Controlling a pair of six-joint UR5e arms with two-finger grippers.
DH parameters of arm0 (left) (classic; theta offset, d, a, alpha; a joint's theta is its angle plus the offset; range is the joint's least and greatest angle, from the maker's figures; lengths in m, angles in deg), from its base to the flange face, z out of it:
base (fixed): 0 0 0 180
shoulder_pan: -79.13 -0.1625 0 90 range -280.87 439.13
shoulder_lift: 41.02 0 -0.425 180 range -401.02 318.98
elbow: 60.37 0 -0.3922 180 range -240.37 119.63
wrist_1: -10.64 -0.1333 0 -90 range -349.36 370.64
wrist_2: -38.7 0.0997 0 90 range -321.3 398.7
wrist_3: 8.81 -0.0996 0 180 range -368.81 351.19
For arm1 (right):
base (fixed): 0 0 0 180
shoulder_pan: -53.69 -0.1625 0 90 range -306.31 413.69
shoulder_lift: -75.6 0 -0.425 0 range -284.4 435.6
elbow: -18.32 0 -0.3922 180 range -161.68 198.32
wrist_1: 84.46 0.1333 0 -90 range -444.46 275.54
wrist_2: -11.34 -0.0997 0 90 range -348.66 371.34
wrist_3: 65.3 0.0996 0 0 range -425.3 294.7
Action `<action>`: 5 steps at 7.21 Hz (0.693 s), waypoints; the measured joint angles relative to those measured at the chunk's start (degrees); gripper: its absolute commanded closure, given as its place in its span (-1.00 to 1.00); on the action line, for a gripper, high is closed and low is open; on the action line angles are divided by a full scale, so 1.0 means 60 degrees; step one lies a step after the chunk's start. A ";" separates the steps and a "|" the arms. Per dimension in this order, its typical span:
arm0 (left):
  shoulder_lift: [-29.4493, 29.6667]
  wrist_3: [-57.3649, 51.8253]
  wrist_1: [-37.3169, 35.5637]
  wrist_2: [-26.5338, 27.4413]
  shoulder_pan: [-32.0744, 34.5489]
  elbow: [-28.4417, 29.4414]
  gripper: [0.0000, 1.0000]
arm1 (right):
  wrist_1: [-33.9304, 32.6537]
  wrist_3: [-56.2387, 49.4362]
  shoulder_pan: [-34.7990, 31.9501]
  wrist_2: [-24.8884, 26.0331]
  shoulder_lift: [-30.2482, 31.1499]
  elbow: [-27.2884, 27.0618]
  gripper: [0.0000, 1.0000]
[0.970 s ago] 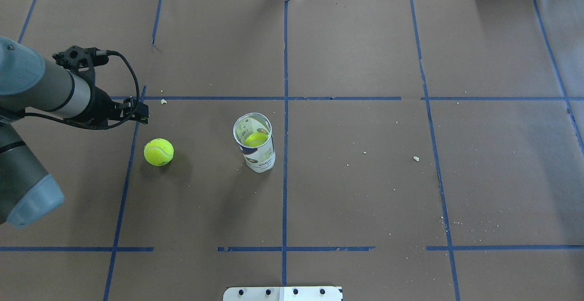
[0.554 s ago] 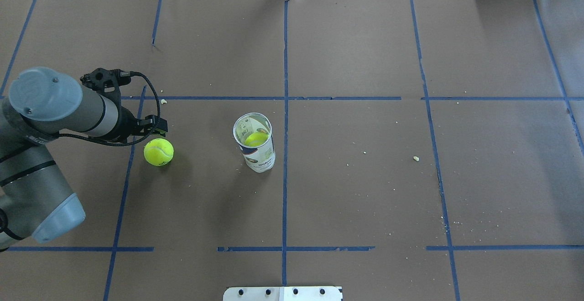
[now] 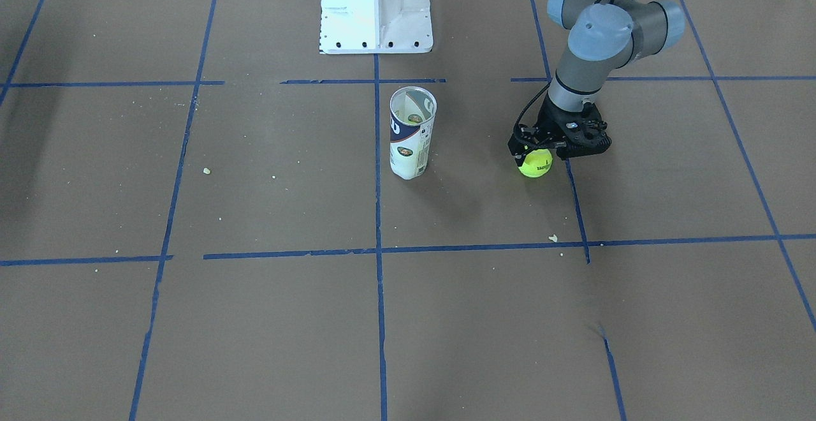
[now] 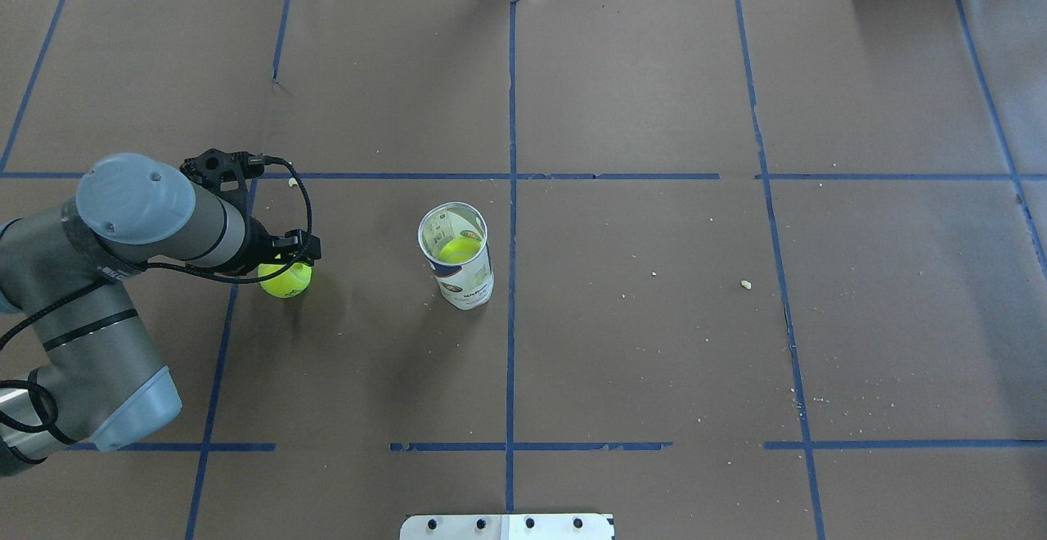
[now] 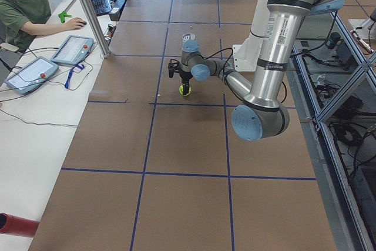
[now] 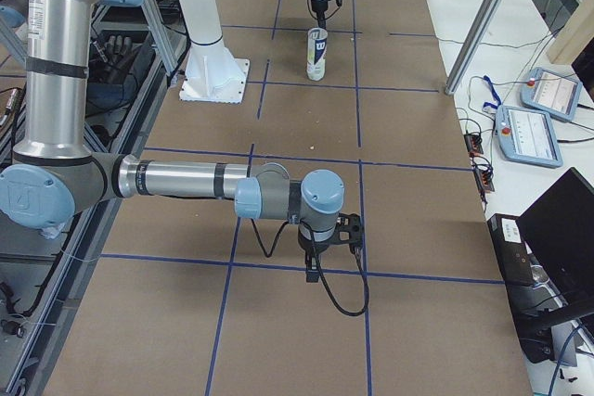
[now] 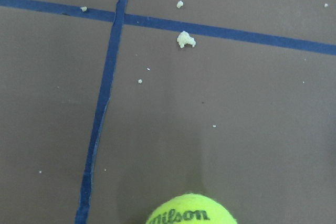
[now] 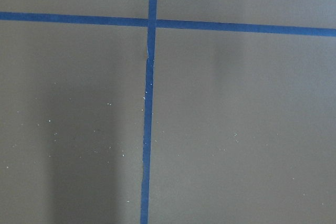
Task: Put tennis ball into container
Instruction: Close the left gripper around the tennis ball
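Your table is covered in brown paper and marked into squares with blue tape, with pale crumbs scattered across it; one larger crumb lies just below a tape line in the left wrist view. You will find the tennis ball resting on the paper on the robot's left side, just beside a lengthwise tape line, with its Wilson logo readable at the bottom edge of the left wrist view. The left gripper hangs right over the ball, pointing down and covering its upper part in the overhead view. Its fingers are spread wide open, but from these angles you cannot tell whether they touch the ball. The container stands upright and open-topped near the table's middle, just left of the centre tape line and well apart from the loose ball, and a second yellow-green ball already sits inside it. The right gripper shows only in the right side view, high over bare paper near a tape crossing and far from the can; you cannot judge its fingers there. The white robot base stands behind the can.
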 measured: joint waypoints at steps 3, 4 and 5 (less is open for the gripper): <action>0.0130 0.0017 0.0006 0.0088 -0.0207 0.0289 0.77 | 0.0000 0.0000 0.0000 0.0000 0.0001 0.0000 -1.00; 0.0138 0.0053 0.0004 0.0093 -0.0213 0.0273 0.89 | 0.0000 0.0000 0.0000 0.0000 -0.0001 0.0000 -1.00; 0.0139 0.0100 -0.0006 0.0091 -0.0200 0.0155 0.96 | 0.0000 0.0000 0.0000 0.0000 0.0000 0.0000 -1.00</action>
